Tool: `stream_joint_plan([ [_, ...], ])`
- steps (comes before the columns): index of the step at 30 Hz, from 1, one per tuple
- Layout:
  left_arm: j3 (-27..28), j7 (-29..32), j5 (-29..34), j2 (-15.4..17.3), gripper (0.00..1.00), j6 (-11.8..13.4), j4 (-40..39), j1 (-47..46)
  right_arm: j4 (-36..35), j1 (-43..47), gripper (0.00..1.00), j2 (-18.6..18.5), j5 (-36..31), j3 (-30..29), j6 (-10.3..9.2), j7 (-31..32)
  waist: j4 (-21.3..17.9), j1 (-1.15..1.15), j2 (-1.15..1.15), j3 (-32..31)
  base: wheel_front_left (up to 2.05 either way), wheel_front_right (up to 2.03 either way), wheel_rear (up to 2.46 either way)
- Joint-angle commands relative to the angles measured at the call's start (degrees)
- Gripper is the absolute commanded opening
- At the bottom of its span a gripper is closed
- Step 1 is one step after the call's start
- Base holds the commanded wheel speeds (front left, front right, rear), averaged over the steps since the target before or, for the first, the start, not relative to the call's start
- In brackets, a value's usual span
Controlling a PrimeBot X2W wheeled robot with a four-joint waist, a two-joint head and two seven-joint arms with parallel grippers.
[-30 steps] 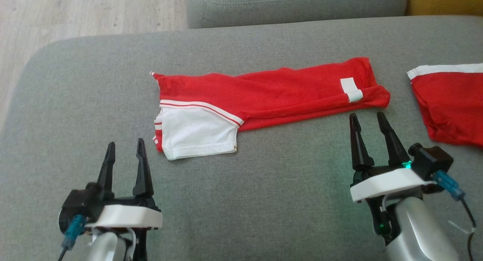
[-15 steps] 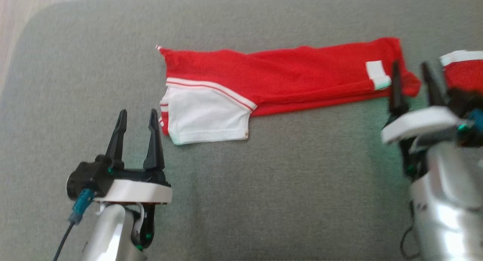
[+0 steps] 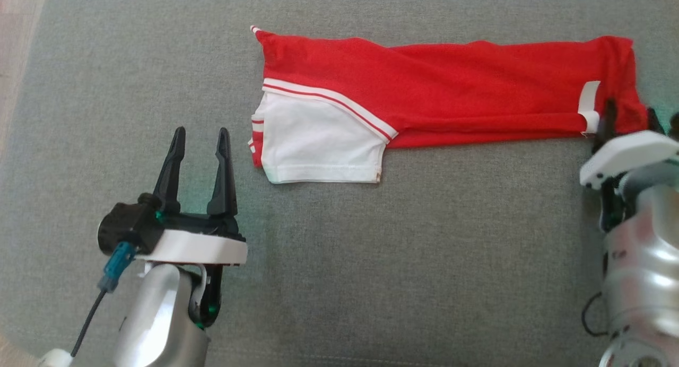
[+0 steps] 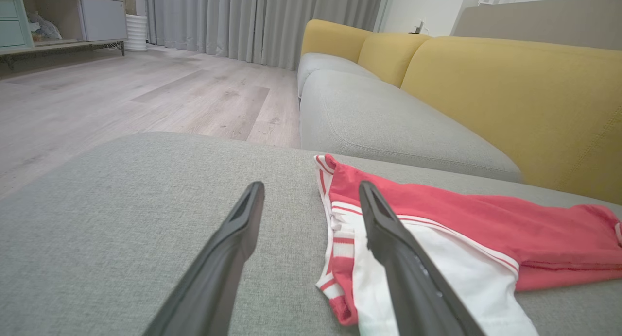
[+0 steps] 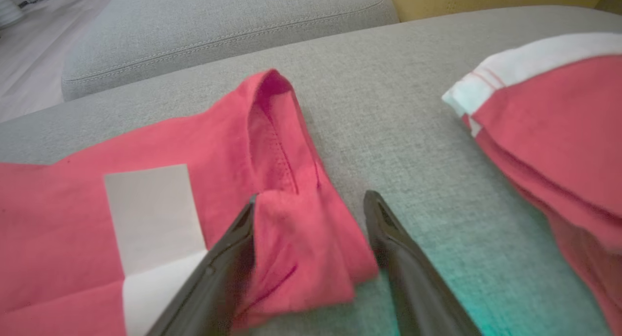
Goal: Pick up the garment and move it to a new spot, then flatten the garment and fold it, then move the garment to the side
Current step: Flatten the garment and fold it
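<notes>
The garment (image 3: 451, 86) is a red shirt with a white sleeve, folded into a long strip lying across the grey cushion (image 3: 371, 261). My left gripper (image 3: 201, 136) stands open just left of the white sleeve (image 3: 318, 144), apart from it; the left wrist view has the sleeve edge (image 4: 340, 239) beside the right finger of that gripper (image 4: 310, 184). My right gripper (image 3: 632, 115) is open at the strip's right end. In the right wrist view the red end (image 5: 301, 248) lies between the gripper's (image 5: 312, 196) spread fingers, and the left finger touches the cloth.
A second red garment with a white band (image 5: 559, 132) lies right of my right gripper. Another grey seat cushion (image 4: 379, 117) and a yellow sofa back (image 4: 486, 83) are beyond. Wooden floor (image 4: 146, 93) lies past the cushion's left edge.
The head camera has tilted down and shifted. My right gripper has moved forward until its fingers straddle the garment's right end. The left gripper has edged forward beside the sleeve.
</notes>
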Motion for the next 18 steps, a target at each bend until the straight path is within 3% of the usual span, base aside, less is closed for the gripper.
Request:
stream_joint_plan([
  [1, 2.0, -0.2, 0.8, 0.3, 1.00, -0.3, -1.5, -1.6, 1.9, -1.9, 1.00, 0.3, -1.4, 1.2, -0.05, 0.3, -0.1, 0.00, 0.00, -0.2, 0.00, 0.00, 0.00],
  [3, 2.3, -0.2, 0.9, 0.2, 1.00, -0.4, -1.4, -1.7, 5.2, -2.8, 0.00, 0.3, -1.9, 1.8, -0.05, -0.6, -0.4, 0.00, 0.00, -0.6, 0.00, 0.00, 0.00],
  [7, 3.1, -0.2, 1.2, 0.2, 1.00, -0.4, -1.4, -1.0, 7.7, -4.0, 0.00, 0.3, -3.1, 2.4, -0.05, -4.4, -1.9, 0.00, 0.00, -2.2, 0.00, 0.00, 0.00],
  [18, 4.3, -0.2, 1.4, 0.2, 1.00, -0.6, -1.6, 2.2, -0.4, -1.0, 0.00, -2.9, -9.9, -4.5, -0.05, -6.0, -5.7, 0.00, 0.00, -8.8, 0.00, 0.00, 0.00],
])
